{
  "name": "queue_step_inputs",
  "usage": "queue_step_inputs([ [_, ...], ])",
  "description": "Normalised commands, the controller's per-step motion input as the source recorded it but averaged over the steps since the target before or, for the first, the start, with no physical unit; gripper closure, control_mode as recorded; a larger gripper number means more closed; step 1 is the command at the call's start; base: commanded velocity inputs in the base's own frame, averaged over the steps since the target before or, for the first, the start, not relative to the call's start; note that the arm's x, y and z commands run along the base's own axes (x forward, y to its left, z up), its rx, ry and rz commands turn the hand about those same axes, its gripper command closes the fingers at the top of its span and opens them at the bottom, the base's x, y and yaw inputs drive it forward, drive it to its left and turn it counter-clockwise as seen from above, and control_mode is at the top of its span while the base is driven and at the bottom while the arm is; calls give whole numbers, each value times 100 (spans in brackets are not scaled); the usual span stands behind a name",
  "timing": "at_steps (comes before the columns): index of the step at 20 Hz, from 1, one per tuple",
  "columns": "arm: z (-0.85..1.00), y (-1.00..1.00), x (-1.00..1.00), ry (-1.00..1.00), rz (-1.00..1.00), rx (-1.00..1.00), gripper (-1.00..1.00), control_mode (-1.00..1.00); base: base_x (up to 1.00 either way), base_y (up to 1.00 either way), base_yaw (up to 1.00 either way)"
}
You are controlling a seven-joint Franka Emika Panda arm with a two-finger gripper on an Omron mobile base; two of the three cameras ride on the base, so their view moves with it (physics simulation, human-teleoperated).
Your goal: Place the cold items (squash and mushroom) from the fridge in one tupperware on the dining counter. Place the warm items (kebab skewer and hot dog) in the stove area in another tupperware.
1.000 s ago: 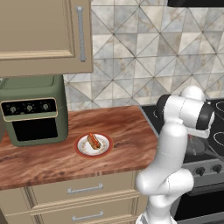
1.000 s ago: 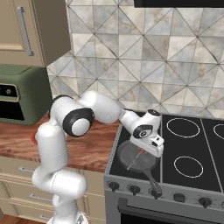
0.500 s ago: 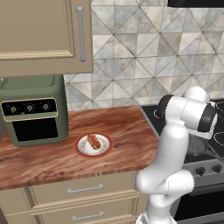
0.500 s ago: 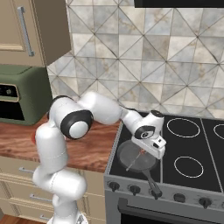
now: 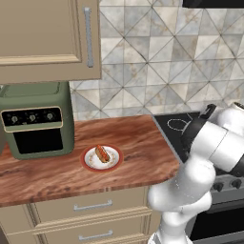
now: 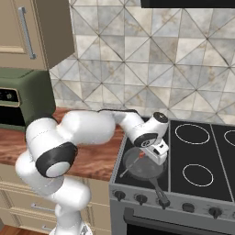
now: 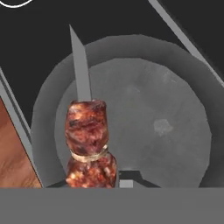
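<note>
My gripper [image 6: 156, 153] hangs low over the grey pan [image 6: 143, 170] on the front left burner and is shut on the kebab skewer [image 6: 131, 165]. In the hand view the kebab skewer [image 7: 87, 140] shows two browned meat chunks right at the fingertips. Its grey stick points away over the pan [image 7: 175, 131]. I cannot tell whether the skewer still touches the pan. The hot dog [image 5: 102, 153] lies on a red-rimmed white plate [image 5: 87, 161] on the wooden counter, left of the stove. Squash, mushroom and tupperware are out of view.
A green toaster oven [image 5: 37, 119] stands at the back left of the counter [image 5: 138, 143]. Wall cabinets [image 5: 47, 38] hang above it. The pan's handle [image 6: 159, 193] reaches toward the stove's front edge. Three other burners [image 6: 193, 134] lie to the right.
The fingers have closed on the kebab skewer. The hand has swung slightly left and stays over the pan; the hot dog and plate have not moved.
</note>
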Motion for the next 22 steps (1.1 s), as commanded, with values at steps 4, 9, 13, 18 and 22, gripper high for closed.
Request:
queue_step_inputs([
  [4,100,1,-55,-5,0,-7,100,-100,0,0,0],
  [9,97,14,-98,-18,1,-15,100,-100,0,0,0],
  [13,52,41,-62,-12,56,-31,100,-100,0,0,0],
  [18,13,40,-6,-14,74,-24,100,-100,0,0,0],
  [22,5,31,-2,-3,85,-26,100,-100,0,0,0],
])
